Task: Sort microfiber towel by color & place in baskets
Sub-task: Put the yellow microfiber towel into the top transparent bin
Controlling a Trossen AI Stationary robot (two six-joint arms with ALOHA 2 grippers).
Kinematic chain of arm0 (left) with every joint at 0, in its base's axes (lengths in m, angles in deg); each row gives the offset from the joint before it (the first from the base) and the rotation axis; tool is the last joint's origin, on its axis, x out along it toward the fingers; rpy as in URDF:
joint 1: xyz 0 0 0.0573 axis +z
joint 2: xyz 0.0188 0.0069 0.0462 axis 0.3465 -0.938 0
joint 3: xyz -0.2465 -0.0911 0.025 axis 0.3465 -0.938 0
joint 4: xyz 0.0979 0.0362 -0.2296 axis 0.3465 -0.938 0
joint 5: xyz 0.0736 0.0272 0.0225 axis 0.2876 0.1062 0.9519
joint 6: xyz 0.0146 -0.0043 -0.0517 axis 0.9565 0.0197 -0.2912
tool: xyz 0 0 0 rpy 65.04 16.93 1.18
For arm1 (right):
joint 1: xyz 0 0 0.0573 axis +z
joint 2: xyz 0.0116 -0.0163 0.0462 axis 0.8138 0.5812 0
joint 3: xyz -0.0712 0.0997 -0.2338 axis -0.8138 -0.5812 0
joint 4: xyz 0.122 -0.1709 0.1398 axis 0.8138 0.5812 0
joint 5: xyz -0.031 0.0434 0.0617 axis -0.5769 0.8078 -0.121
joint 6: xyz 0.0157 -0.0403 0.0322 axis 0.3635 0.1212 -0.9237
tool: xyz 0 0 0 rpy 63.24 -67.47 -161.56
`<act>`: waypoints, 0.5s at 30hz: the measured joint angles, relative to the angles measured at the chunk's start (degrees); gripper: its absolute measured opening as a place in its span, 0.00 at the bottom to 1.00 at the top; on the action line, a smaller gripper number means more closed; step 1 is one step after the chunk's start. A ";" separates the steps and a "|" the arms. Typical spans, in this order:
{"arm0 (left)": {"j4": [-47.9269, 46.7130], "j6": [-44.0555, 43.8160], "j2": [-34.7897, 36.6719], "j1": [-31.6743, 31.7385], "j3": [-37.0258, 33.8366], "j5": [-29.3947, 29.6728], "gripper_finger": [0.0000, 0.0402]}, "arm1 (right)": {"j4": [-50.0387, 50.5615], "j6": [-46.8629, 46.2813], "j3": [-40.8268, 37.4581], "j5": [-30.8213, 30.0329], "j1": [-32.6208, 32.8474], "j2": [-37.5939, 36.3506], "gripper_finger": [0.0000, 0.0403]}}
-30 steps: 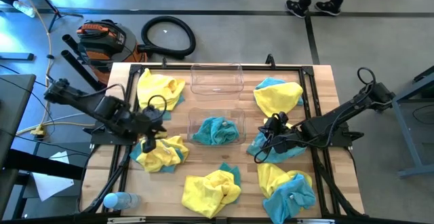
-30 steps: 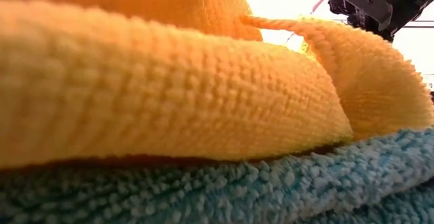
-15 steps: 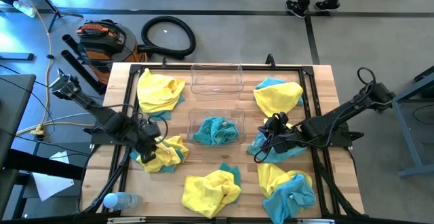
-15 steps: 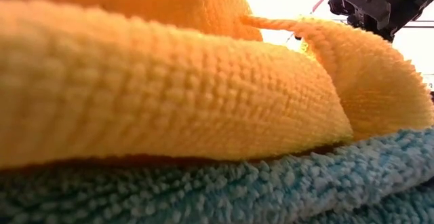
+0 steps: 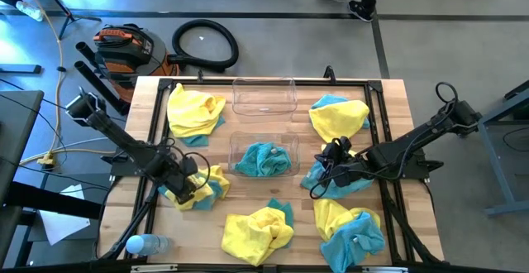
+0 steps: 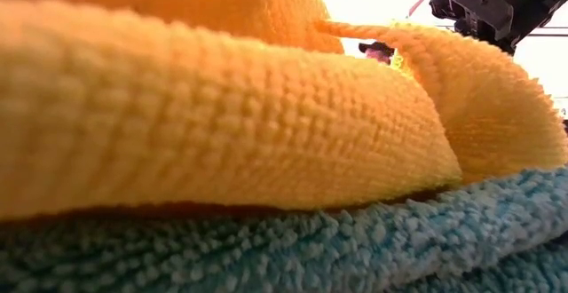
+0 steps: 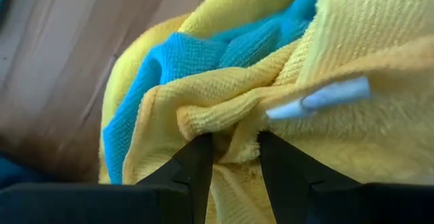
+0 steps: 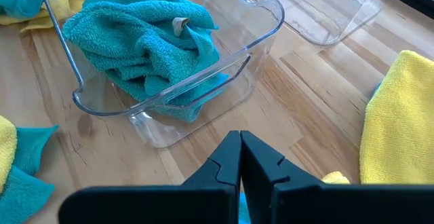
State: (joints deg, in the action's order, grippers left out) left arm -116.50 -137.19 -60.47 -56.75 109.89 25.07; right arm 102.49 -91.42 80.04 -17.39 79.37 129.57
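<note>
My left gripper [image 5: 190, 188] is down on a mixed pile of yellow and turquoise towels [image 5: 202, 186] at the table's left and is closing on a yellow one [image 7: 319, 136]. My right gripper [image 5: 324, 172] is shut and stays right of the near basket [image 5: 264, 157], over a turquoise towel [image 5: 335, 180]; whether it touches the towel does not show. The near basket [image 8: 176, 95] holds a crumpled turquoise towel [image 8: 146, 34]. The far basket [image 5: 264, 95] holds nothing. More yellow-and-turquoise piles lie far left [image 5: 194, 112], far right [image 5: 339, 116], near middle [image 5: 258, 232] and near right [image 5: 351, 232]. My left gripper is closing on a bunched fold of the yellow towel [image 7: 234, 139] between its two fingers [image 7: 200, 166], coming down at a slant from the table's left. The towel lies slack on the pile, on top of a turquoise one [image 7: 183, 61].
A clear water bottle [image 5: 145, 244] lies at the near left corner. In the low view a yellow towel [image 6: 222, 115] lying on a turquoise one [image 6: 284, 249] fills nearly the whole picture. On the floor beyond the far edge are a black hose ring [image 5: 205, 45] and an orange-black vacuum [image 5: 124, 45].
My left gripper has moved toward the near edge and down, from beside the near basket's left end onto the yellow-and-turquoise pile. A person on the floor beyond the table has walked toward the left.
</note>
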 joint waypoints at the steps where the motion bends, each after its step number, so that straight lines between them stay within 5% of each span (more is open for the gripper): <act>1: 0.00 0.38 -0.59 0.06 -0.01 -1.03 0.25 | 0.00 0.00 0.00 0.00 -0.01 0.00 0.01; 7: -0.17 0.38 -1.67 0.07 0.06 -2.94 0.03 | -0.01 0.16 0.00 0.00 -0.01 0.00 0.01; 15: -11.13 3.44 -1.42 0.05 11.41 1.71 0.00 | 0.00 0.20 0.00 -0.24 0.00 0.00 0.01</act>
State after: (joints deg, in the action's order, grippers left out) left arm -127.63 -133.74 -61.89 -56.70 121.30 26.78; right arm 102.49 -91.22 80.04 -17.63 79.37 129.57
